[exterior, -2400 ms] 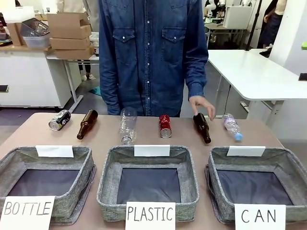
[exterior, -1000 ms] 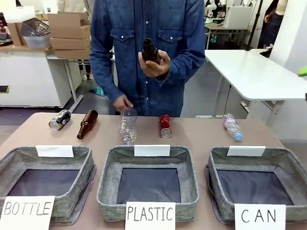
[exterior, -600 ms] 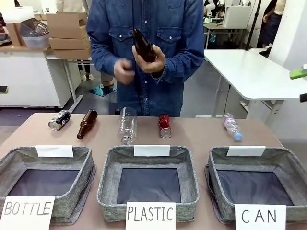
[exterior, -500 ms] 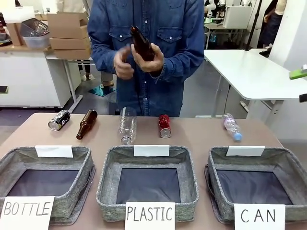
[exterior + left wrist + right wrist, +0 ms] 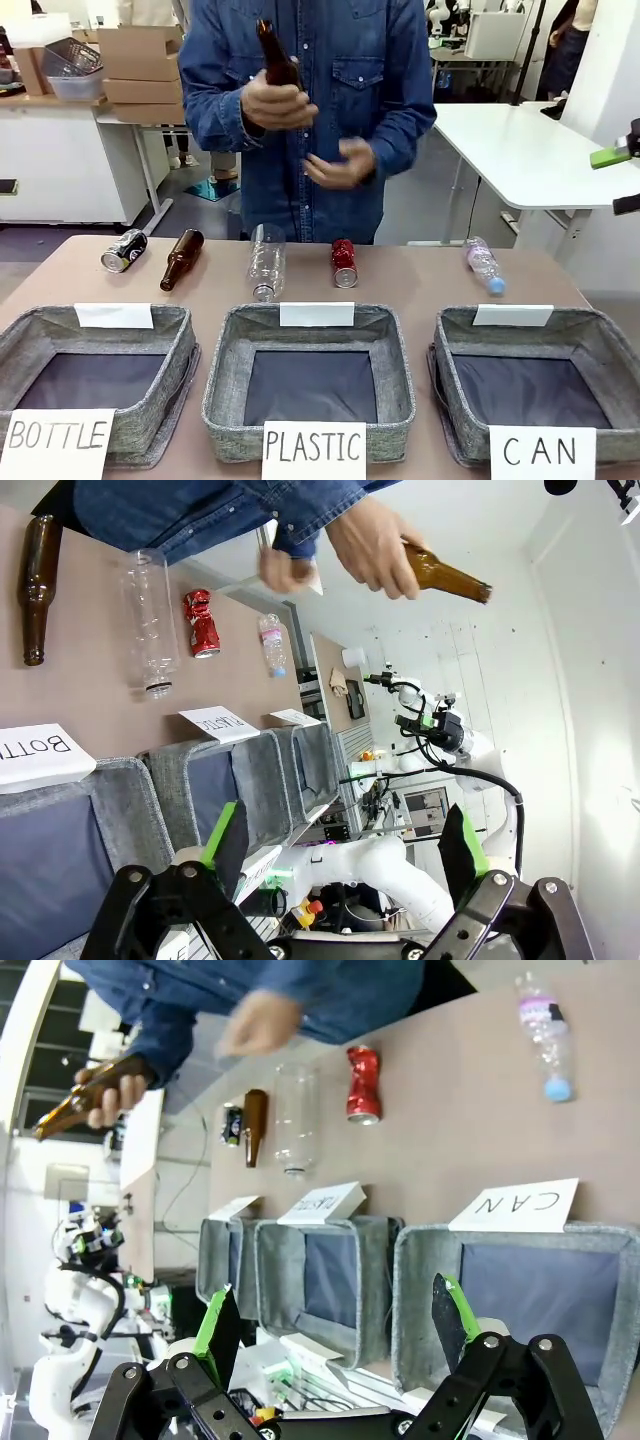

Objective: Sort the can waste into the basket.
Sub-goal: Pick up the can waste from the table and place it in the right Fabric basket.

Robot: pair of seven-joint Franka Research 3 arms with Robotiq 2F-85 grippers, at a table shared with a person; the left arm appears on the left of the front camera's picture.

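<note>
The dented red can (image 5: pixel 344 262) (image 5: pixel 362 1084) (image 5: pixel 201 624) lies at the far middle of the table. The dark can (image 5: pixel 124 250) (image 5: pixel 232 1125) lies at the far left. The grey basket (image 5: pixel 600 346) (image 5: pixel 425 1280) behind the "CAN" card (image 5: pixel 541 452) stands at the near right with nothing in it. My right gripper (image 5: pixel 333 1325) is open above that basket, well short of the cans, and its fingertips (image 5: pixel 611 157) show at the right edge of the front view. My left gripper (image 5: pixel 340 838) is open and holds nothing, above the left basket.
The person holds a brown bottle (image 5: pixel 272 60) up in one hand, the other hand (image 5: pixel 342 165) open at chest height. On the table lie another brown bottle (image 5: pixel 181 259), a clear bottle (image 5: pixel 266 261) and a small plastic bottle (image 5: pixel 484 265). The "BOTTLE" basket (image 5: pixel 20 330) and "PLASTIC" basket (image 5: pixel 225 350) stand near.
The person picked a brown bottle off the table's right side, passed it to the other hand and raised it higher. My right gripper's fingertips have moved a little lower in the front view at the right edge.
</note>
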